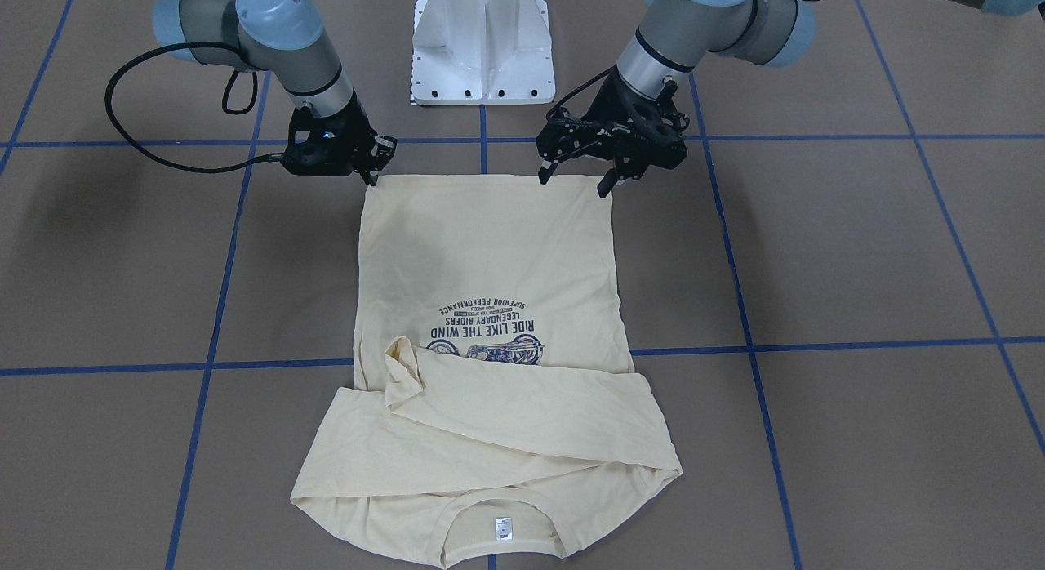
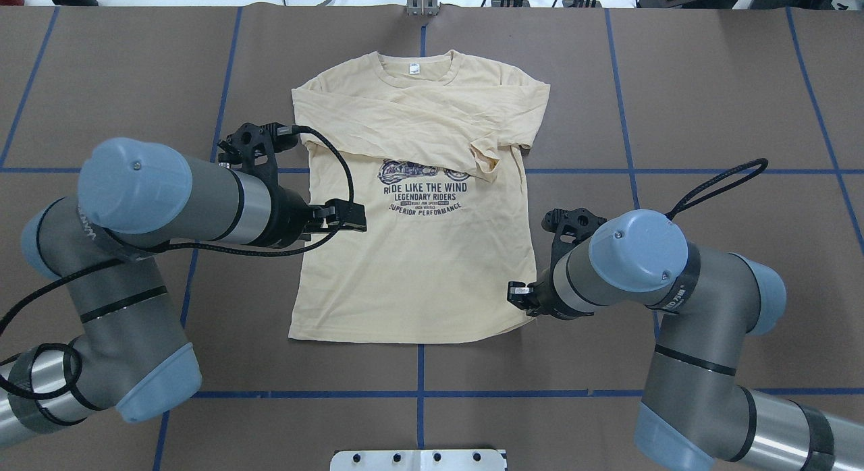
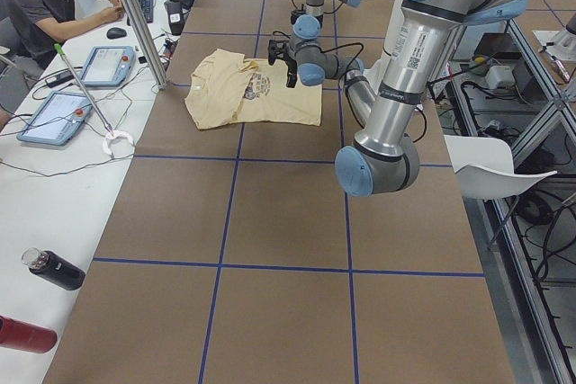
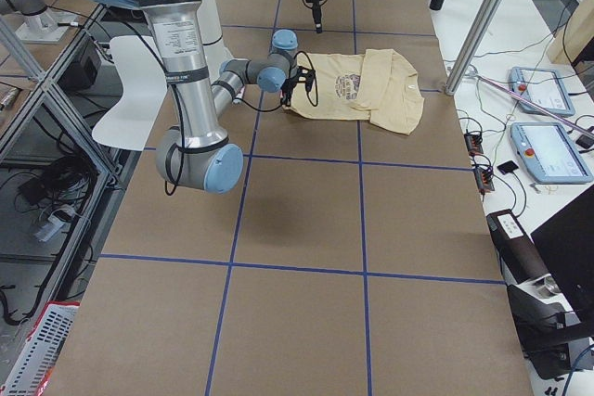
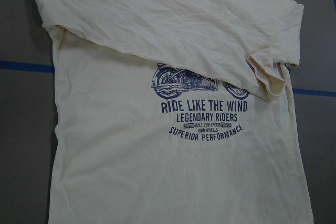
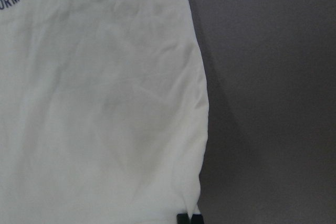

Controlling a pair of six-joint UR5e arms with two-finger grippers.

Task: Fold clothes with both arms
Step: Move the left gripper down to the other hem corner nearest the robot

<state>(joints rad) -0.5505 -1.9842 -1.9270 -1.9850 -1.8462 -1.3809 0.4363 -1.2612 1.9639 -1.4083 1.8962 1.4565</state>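
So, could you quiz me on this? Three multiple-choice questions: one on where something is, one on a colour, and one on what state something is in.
1. Where is the shirt's neck tag?
A. at the robot's end of the shirt
B. at the end far from the robot
C. hidden under a sleeve

2. What colour is the print?
A. red
B. navy
C. green

3. How is the left claw?
A. open, holding nothing
B. shut on a cuff
C. shut on the collar

Answers:
1 B: in the overhead view the tag lies at the shirt's edge farthest from the robot.
2 B: the lettering and motorcycle are dark blue.
3 A: its two fingers stand well apart with no cloth between them.
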